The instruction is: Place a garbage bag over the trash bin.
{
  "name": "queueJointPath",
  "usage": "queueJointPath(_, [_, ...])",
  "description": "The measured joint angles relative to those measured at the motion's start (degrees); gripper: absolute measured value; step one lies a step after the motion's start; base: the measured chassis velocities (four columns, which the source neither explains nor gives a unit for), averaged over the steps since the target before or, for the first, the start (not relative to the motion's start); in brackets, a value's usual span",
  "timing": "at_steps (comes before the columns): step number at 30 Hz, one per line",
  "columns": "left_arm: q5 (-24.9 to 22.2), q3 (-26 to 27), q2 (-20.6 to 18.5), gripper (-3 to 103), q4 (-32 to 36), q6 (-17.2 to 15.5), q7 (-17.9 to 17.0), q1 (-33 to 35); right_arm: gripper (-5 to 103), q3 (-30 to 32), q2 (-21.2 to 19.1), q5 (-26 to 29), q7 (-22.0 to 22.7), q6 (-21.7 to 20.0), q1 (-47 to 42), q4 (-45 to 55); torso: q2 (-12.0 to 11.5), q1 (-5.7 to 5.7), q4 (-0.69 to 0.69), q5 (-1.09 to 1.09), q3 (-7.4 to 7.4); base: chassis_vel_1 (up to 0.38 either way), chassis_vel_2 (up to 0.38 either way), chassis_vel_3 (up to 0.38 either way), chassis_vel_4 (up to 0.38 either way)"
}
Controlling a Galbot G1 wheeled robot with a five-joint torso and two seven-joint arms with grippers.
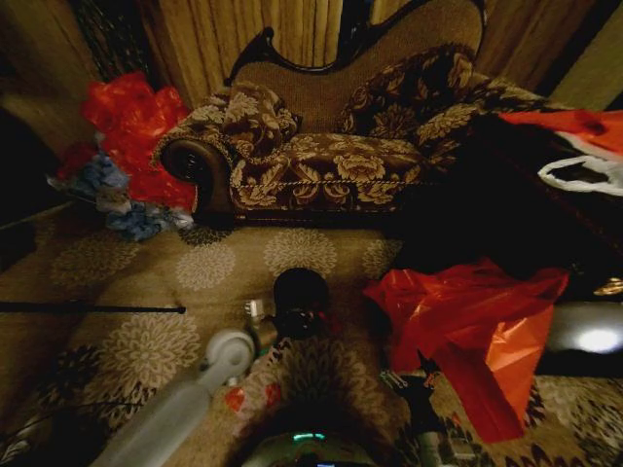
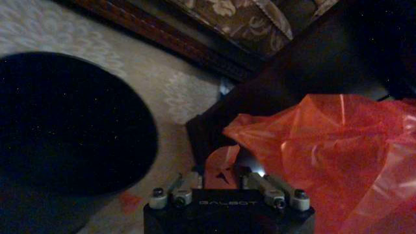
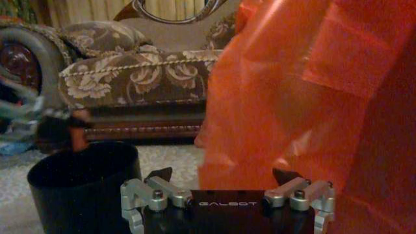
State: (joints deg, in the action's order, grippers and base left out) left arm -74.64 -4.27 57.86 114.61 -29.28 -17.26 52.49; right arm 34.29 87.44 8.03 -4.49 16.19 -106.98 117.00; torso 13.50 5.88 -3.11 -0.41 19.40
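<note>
The trash bin [image 1: 300,292] is a small black cylinder standing on the patterned carpet in front of the sofa; it also shows in the wrist views [image 2: 65,126] [image 3: 85,180]. The garbage bag [image 1: 458,316] is thin red plastic hanging to the bin's right [image 2: 338,146] [image 3: 293,97]. My left gripper [image 1: 316,319] sits between the bin and the bag, with a small red flap between its opening fingers [image 2: 219,173]. My right gripper [image 1: 421,375] is low beside the bag, its fingers spread wide [image 3: 222,174], with the plastic hanging just past them.
A floral sofa [image 1: 321,146] stands behind the bin. A big heap of red plastic [image 1: 131,122] lies at its left end. Dark furniture [image 1: 506,214] on the right carries a red-orange bag [image 1: 584,126] and a white one. A thin black rod [image 1: 97,308] lies on the carpet at left.
</note>
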Motion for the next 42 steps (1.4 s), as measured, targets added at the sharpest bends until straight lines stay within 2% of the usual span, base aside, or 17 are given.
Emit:
queueJointPath(5, [5.82,-5.99,3.66,49,-6.95,-0.10,0.11,-6.19,100,0.31,-0.28,0.34,0.60,-0.24,0.44,-0.82,0.00,0.00,0.00,0.01,0.00,0.000,0.000,0.000,0.000])
queueJointPath(8, [24.26,-11.95,4.86,66,-12.91,3.78,3.35,-7.78,100,0.46,-0.38,0.80,0.79,-0.50,0.77,-1.26,-0.01,0.02,0.00,-0.04,0.02,0.000,0.000,0.000,0.000])
queueJointPath(10, [24.95,-12.14,5.02,66,-12.89,2.94,4.60,-7.91,100,0.47,-0.42,0.93,0.80,-0.56,0.87,-1.38,0.00,0.01,0.00,0.01,0.01,0.000,0.000,0.000,0.000])
queueJointPath(15, [19.72,-11.65,5.15,82,-11.76,0.97,5.79,-7.69,100,0.65,-0.69,1.40,0.90,-0.72,1.24,-1.86,0.00,0.00,0.00,0.00,0.00,0.000,0.000,0.000,0.000])
queueJointPath(17, [18.99,-11.25,5.07,97,-12.13,0.99,7.13,-7.37,100,0.64,-0.80,1.54,0.96,-0.88,1.53,-2.09,0.00,0.00,0.00,-0.01,0.00,0.000,0.000,0.000,0.000])
queueJointPath(20, [15.96,-10.19,5.19,99,-11.76,0.72,7.45,-7.05,100,0.56,-0.81,1.55,0.98,-1.02,1.69,-2.20,0.00,0.00,0.02,0.00,0.00,0.000,0.000,0.000,0.000])
queueJointPath(21, [13.56,-9.68,5.55,101,-11.61,0.69,6.76,-7.02,100,0.52,-0.83,1.56,0.98,-1.11,1.73,-2.22,0.00,0.00,0.02,0.00,0.00,0.000,0.000,0.000,0.000])
queueJointPath(23, [1.14,-6.88,7.63,99,-11.65,0.21,3.97,-7.53,100,0.45,-0.98,1.57,0.98,-1.16,1.80,-2.45,0.00,0.00,0.01,0.00,0.00,0.000,0.000,0.000,0.000])
queueJointPath(26, [-4.92,-5.47,9.44,98,-12.91,-1.78,-0.14,-8.74,100,0.39,-1.03,1.57,0.98,-1.19,1.80,-2.50,0.00,0.00,0.00,-0.01,-0.01,0.000,0.000,0.000,0.000])
queueJointPath(28, [-1.16,-6.30,10.11,98,-15.33,-4.42,-0.32,-9.68,100,0.31,-1.04,1.54,0.98,-1.20,1.80,-2.50,0.00,0.00,-0.04,-0.01,0.00,0.000,0.000,0.000,0.000])
queueJointPath(29, [2.45,-7.08,9.84,97,-16.41,-4.47,2.54,-9.73,100,0.30,-1.05,1.49,0.98,-1.21,1.74,-2.51,-0.01,0.01,-0.01,-0.03,0.01,0.000,0.000,0.000,0.000])
queueJointPath(30, [12.94,-9.14,9.44,96,-17.61,-4.43,5.51,-9.79,100,0.29,-1.04,1.46,0.96,-1.21,1.63,-2.49,0.00,0.00,-0.01,0.02,-0.01,0.000,0.000,0.000,0.000])
queueJointPath(31, [19.48,-10.67,8.99,97,-18.78,-0.68,9.63,-9.36,100,0.31,-1.00,1.46,0.96,-1.20,1.57,-2.47,0.00,-0.01,-0.02,-0.01,0.00,0.000,0.000,0.000,0.000])
queueJointPath(32, [22.46,-11.05,8.63,97,-19.15,1.19,12.58,-9.00,100,0.40,-0.99,1.46,0.96,-1.18,1.46,-2.50,-0.01,0.01,0.04,-0.06,0.02,0.000,0.000,0.000,0.000])
queueJointPath(34, [22.41,-11.02,8.74,97,-19.06,1.14,12.76,-8.90,100,0.46,-0.99,1.45,0.96,-1.07,1.43,-2.57,-0.01,0.01,0.02,-0.05,0.01,0.000,0.000,0.000,0.000])
queueJointPath(37, [3.50,-7.05,12.17,99,-19.00,-1.36,5.87,-9.55,100,0.48,-0.90,1.36,0.94,-0.80,1.30,-2.70,0.00,0.00,-0.01,-0.05,0.00,0.000,0.000,0.000,0.000])
queueJointPath(42, [-9.16,-4.68,14.93,95,-21.33,-1.95,1.06,-12.16,100,0.35,-0.84,1.19,0.93,-0.77,1.32,-2.68,0.00,0.00,-0.01,-0.04,0.00,0.000,0.000,0.000,0.000])
